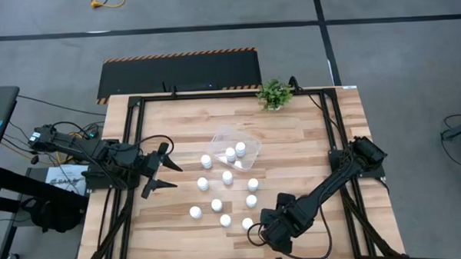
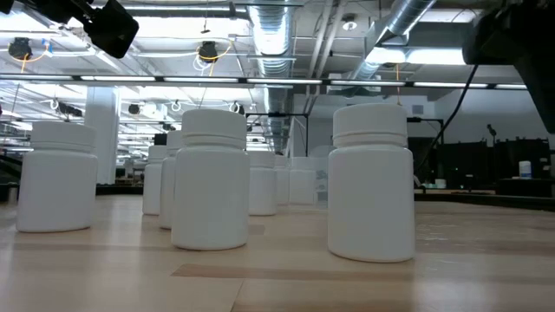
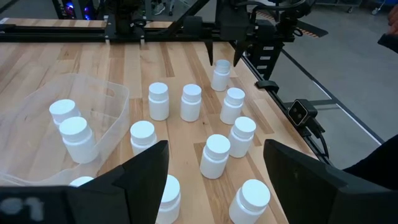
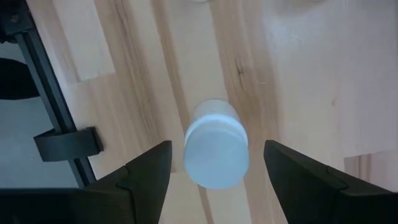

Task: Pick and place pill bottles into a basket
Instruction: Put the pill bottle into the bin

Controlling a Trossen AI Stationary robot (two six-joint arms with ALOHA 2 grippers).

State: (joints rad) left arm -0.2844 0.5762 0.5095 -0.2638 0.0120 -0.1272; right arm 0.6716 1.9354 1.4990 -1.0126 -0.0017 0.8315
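Near the middle of the high view, on the pale wooden tabletop [image 1: 177,127], sits the clear, see-through plastic rectangular basket [image 1: 235,145] with rounded corners, set at an angle and holding two of the small white cylindrical pill bottles [image 1: 230,154]. The other bottles stand upright and loose on the tabletop below and left of the basket, spread toward the lower centre of the frame (one stands just beside the basket's lower left wall).

At the left of the frame the left gripper [image 1: 158,170] hangs over the tabletop, well apart from the nearest bottle; its dark fingers [image 3: 146,168] are spread wide with nothing between them, and its wrist view looks across the basket [image 3: 93,106] and the bottles [image 3: 216,155] beyond.

At the lower centre-right of the high view the right gripper [image 1: 257,226] sits close to the lowest bottle. Its wrist view shows one bottle [image 4: 216,144] standing on the wood directly between its parted fingers [image 4: 146,171], neither finger touching it.

A small green potted plant [image 1: 274,94] stands at the upper edge of the tabletop, right of centre.
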